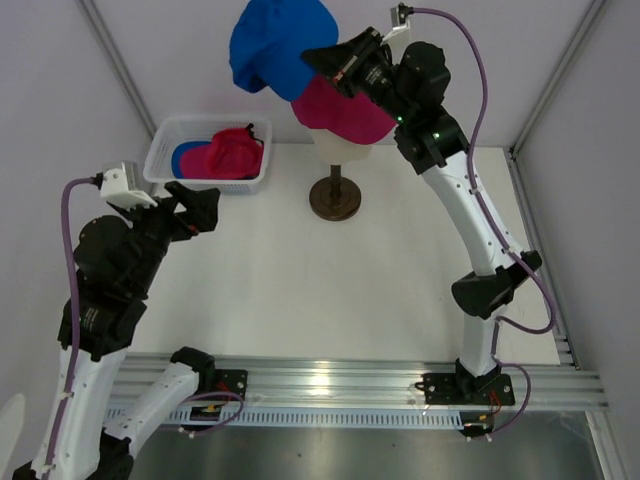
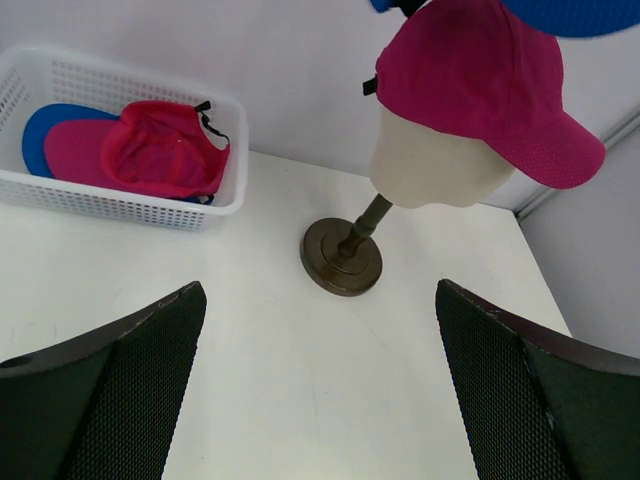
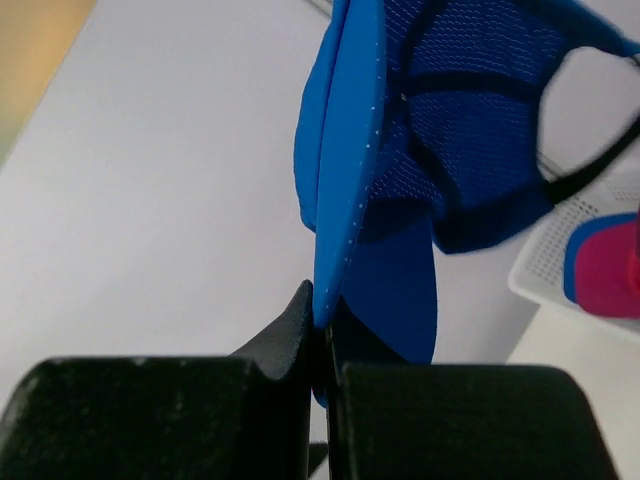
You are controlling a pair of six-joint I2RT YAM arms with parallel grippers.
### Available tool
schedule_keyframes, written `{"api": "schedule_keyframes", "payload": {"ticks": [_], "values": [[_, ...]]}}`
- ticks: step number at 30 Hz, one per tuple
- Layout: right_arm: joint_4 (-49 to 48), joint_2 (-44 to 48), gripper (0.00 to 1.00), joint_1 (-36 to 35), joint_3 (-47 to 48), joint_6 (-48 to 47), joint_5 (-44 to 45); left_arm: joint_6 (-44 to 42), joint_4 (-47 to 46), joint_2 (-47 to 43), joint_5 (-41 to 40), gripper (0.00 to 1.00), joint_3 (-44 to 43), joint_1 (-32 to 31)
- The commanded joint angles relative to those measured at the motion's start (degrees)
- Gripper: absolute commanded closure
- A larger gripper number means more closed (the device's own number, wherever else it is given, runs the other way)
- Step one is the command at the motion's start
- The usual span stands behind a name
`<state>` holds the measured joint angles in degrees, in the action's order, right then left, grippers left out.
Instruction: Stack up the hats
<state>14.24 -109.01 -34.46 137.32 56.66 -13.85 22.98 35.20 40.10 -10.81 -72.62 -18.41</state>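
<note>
Currently the right gripper is clenched on the brim of a blue cap, which hangs above and just left of the mannequin head. The head wears a magenta cap. Advice: centre the blue crown over the magenta one, align the brims, then lower squarely before letting go. The right arm reaches high, its wrist bent toward the head. The left gripper is released, high and well left of the head.

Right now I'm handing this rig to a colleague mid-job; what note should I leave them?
Right gripper: shut on the brim of a blue cap, held above the pink cap on the mannequin head.
Left gripper: open, empty, over the table.
Basket: a second pink cap on a second blue cap.
Done: one cap on the head. Left: stack the other three.
</note>
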Motion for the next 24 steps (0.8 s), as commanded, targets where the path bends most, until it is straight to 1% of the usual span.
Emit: {"api": "schedule_keyframes", "payload": {"ticks": [1,2,4,5,8,10,11,13,15,19,21,23,24], "values": [[-10.27,-4.52,1.00,1.32,6.36,8.54,-2.40,1.80,-3.12,2.61,5.97,0.00,0.29,1.97],[-10.89,-8.55,1.00,2.19,9.00,10.03,-3.46,1.98,-3.21,3.05,7.45,0.01,-0.06,2.24],[-12.21,-11.91,1.00,4.30,14.61,13.29,-6.01,1.98,-3.56,4.19,8.61,0.00,-0.42,3.03],[-12.57,-13.41,1.00,5.01,15.17,14.43,-6.63,1.98,-3.56,4.37,9.57,0.00,-0.59,3.29],[-11.53,-13.60,1.00,7.12,12.90,16.90,-7.51,1.98,-4.00,4.90,10.10,0.00,-0.59,4.26],[-10.99,-13.16,1.00,7.91,11.75,16.20,-7.60,1.98,-4.87,5.25,10.37,0.01,-0.33,5.14],[-8.64,-13.07,1.00,8.09,11.75,15.76,-6.55,1.98,-5.05,5.78,12.63,0.00,-0.24,5.32],[-6.95,-12.98,1.00,8.79,11.75,13.57,-5.76,2.24,-5.75,6.31,13.88,0.00,-0.24,5.93],[-5.71,-12.63,1.00,9.84,11.05,14.43,-6.27,2.42,-6.11,7.19,15.19,0.01,-0.24,6.02],[-2.92,-10.45,1.00,10.82,8.15,19.44,-8.21,2.86,-7.16,8.59,16.17,0.01,0.02,6.11],[-0.19,-8.25,1.00,10.29,4.64,19.62,-6.38,3.03,-7.86,9.12,16.43,0.00,0.28,6.20],[1.58,-3.24,1.00,10.02,0.26,21.02,-3.05,3.30,-8.56,9.47,16.87,0.00,0.46,6.20],[1.41,-1.48,1.00,10.20,-5.42,22.08,-2.25,3.47,-8.66,9.73,16.96,0.00,0.64,6.28]]}}
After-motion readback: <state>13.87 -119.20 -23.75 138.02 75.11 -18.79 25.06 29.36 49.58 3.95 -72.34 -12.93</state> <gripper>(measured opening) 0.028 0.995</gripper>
